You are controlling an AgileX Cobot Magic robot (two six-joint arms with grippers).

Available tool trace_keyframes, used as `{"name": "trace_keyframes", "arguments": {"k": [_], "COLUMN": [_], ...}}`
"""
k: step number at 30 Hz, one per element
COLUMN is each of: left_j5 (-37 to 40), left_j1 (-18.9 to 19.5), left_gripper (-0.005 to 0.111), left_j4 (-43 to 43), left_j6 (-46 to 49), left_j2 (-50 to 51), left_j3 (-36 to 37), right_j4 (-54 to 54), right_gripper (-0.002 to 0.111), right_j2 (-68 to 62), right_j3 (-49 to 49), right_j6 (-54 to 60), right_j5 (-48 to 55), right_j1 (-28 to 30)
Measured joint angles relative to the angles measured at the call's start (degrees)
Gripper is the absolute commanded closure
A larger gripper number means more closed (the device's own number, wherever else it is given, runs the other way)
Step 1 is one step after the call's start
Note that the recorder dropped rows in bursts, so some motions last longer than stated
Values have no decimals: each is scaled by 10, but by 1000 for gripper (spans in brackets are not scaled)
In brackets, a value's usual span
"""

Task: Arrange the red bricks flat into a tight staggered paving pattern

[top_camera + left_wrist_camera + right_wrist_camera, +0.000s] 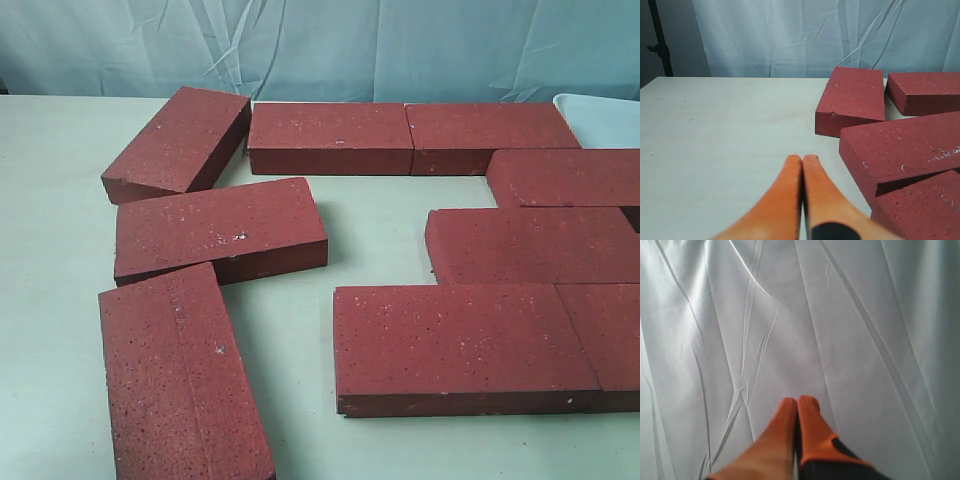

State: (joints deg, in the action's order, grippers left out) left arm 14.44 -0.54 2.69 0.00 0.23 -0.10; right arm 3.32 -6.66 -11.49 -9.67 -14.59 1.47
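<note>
- Nine dark-red rectangular paving bricks (460,345) with a grainy, white-specked surface lie flat on a pale matte tabletop (50,200).
- Along the far edge, a far-row brick (330,135) and its right-hand neighbour (490,132) touch end to end.
- On the right, a third brick (570,178), a fourth brick (535,245) and a near pair set end to end form close, staggered rows.
- On the left, three lie askew: a far-left brick (178,140), a mid-left brick (218,228) and a near-left brick (180,375). Whether the last two touch I cannot tell.
- The left gripper (802,160) has its orange fingers pressed together on nothing, over bare table left of the bricks.
- The right gripper (797,402) is likewise closed and empty, facing a wrinkled pale curtain (840,315).
</note>
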Motion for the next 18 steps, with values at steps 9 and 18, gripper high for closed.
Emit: {"name": "trace_keyframes", "arguments": {"k": [9, 18], "left_j5": [0, 0], "left_j1": [0, 0], "left_gripper": [107, 107], "left_j4": [0, 0], "left_j6": [0, 0], "left_j2": [0, 0], "left_j3": [0, 0], "right_j4": [8, 103], "right_gripper": [109, 109], "right_j2": [-165, -390], "right_j3": [-194, -356], "right_j6": [0, 113], "right_j5": [226, 396], "right_j1": [0, -52]}}
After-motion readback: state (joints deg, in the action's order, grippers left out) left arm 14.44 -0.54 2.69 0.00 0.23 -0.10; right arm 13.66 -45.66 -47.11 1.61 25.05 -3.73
